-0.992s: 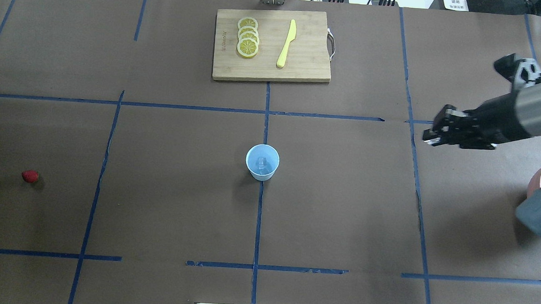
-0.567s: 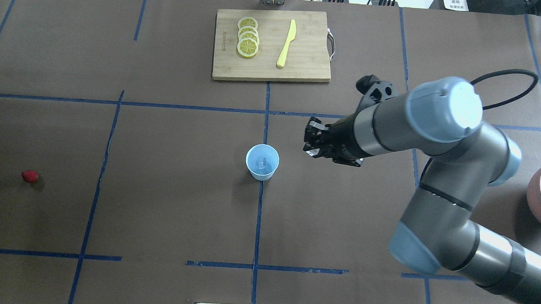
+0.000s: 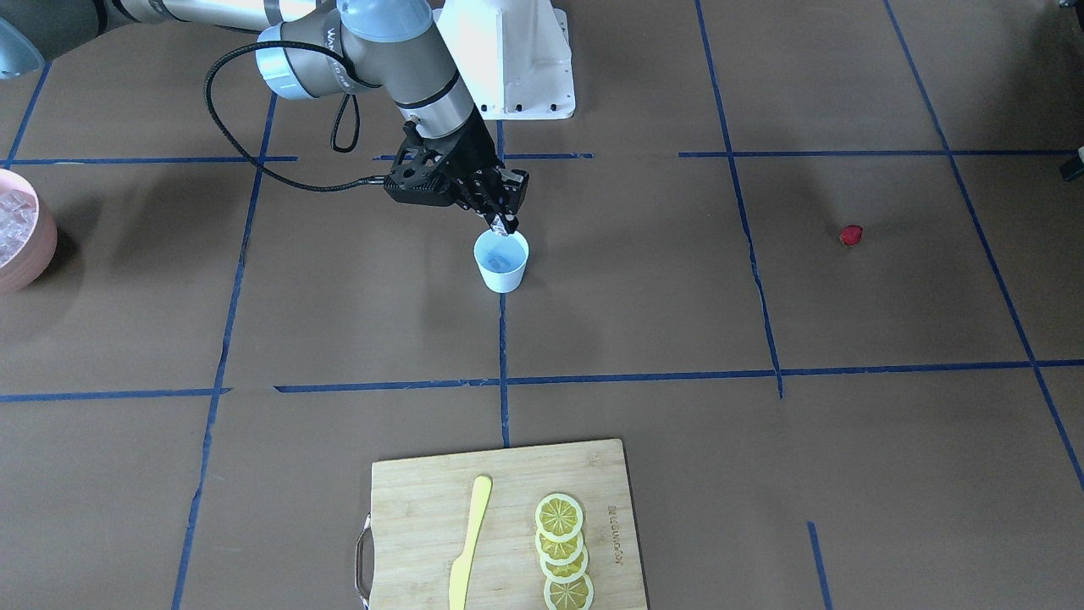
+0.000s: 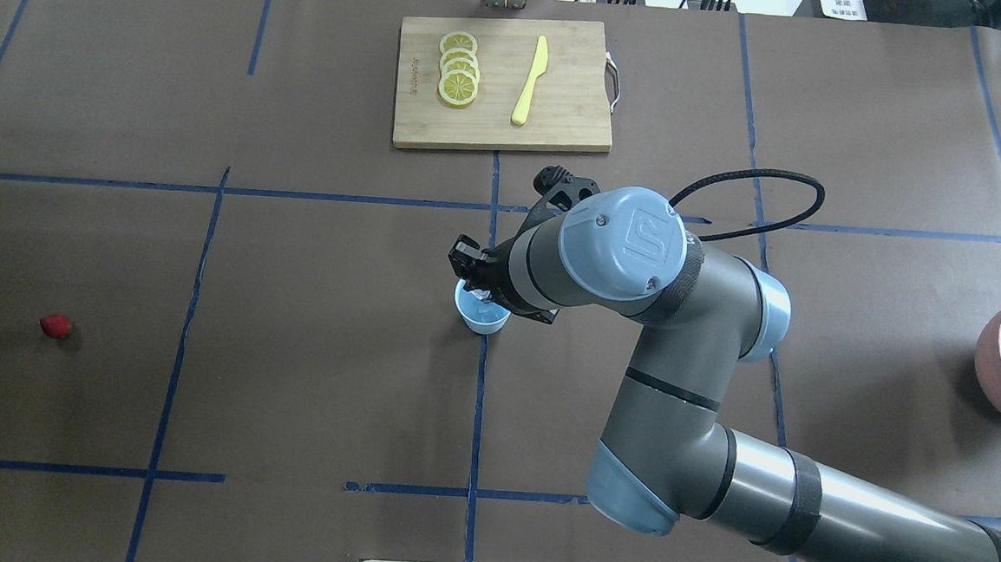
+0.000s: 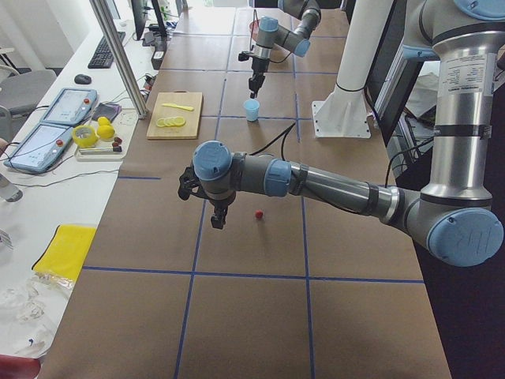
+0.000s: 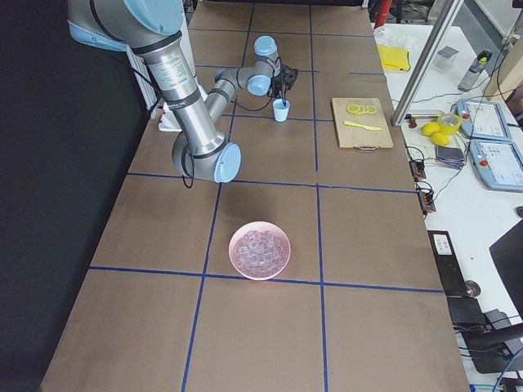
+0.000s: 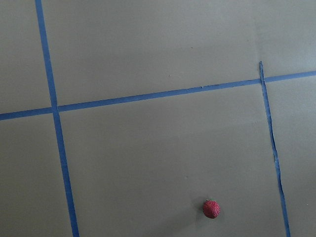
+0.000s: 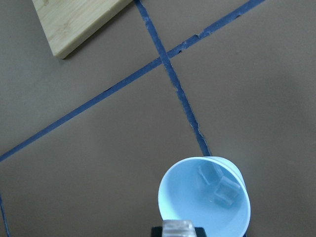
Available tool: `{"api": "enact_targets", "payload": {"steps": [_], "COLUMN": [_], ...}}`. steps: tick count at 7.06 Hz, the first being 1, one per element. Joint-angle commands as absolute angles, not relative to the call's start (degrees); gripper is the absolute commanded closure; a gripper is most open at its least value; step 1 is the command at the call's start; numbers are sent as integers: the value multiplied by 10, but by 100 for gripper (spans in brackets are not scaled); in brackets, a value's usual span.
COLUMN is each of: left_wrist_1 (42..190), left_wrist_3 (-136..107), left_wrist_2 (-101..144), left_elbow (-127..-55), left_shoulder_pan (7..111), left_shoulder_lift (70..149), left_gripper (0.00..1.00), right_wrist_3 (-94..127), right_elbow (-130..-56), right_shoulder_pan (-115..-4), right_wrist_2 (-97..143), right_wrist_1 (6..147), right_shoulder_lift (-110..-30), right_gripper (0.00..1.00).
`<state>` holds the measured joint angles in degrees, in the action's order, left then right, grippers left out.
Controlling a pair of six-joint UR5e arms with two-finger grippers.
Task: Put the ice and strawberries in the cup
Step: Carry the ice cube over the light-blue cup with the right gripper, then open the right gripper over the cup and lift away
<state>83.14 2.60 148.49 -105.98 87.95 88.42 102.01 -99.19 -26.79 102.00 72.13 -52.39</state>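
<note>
Pinching one ice cube [image 8: 177, 228] in its jaws, the right gripper [image 3: 501, 224] hung just over the rim of the cup [image 3: 502, 275], which held two more cubes [image 8: 218, 183], the strawberry [image 4: 55, 326] lying well apart.

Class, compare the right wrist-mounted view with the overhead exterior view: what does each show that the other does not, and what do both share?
Only the wrist view looks into the cup: two ice cubes lie at its bottom, and a third cube, held by the right tool, hangs over the near rim. Only the overhead view shows the strawberry, lemon slices, yellow knife, pink bowl of ice and the right arm, which covers part of the cup. Both show the cup, the cutting board and the blue tape lines.
</note>
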Motion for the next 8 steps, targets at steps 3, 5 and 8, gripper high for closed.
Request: {"api": "enact_targets", "payload": {"steps": [3, 5, 8], "left_wrist_1": [834, 891, 960], "left_wrist_3": [27, -58, -128], "left_wrist_2": [1484, 1483, 1480], "left_elbow": [-1061, -1063, -1062], "left_shoulder_pan": [877, 839, 828], "left_shoulder_lift": [867, 867, 857], "left_gripper": [0, 0, 0], "right_wrist_3": [1020, 1022, 1022], "right_elbow": [-987, -987, -995], "right_shoulder_pan": [-267, -267, -276], "right_wrist_2": [1012, 1012, 1016], "right_wrist_1": [721, 722, 720], "right_shoulder_lift": [-522, -523, -523], "right_gripper": [16, 16, 17]}}
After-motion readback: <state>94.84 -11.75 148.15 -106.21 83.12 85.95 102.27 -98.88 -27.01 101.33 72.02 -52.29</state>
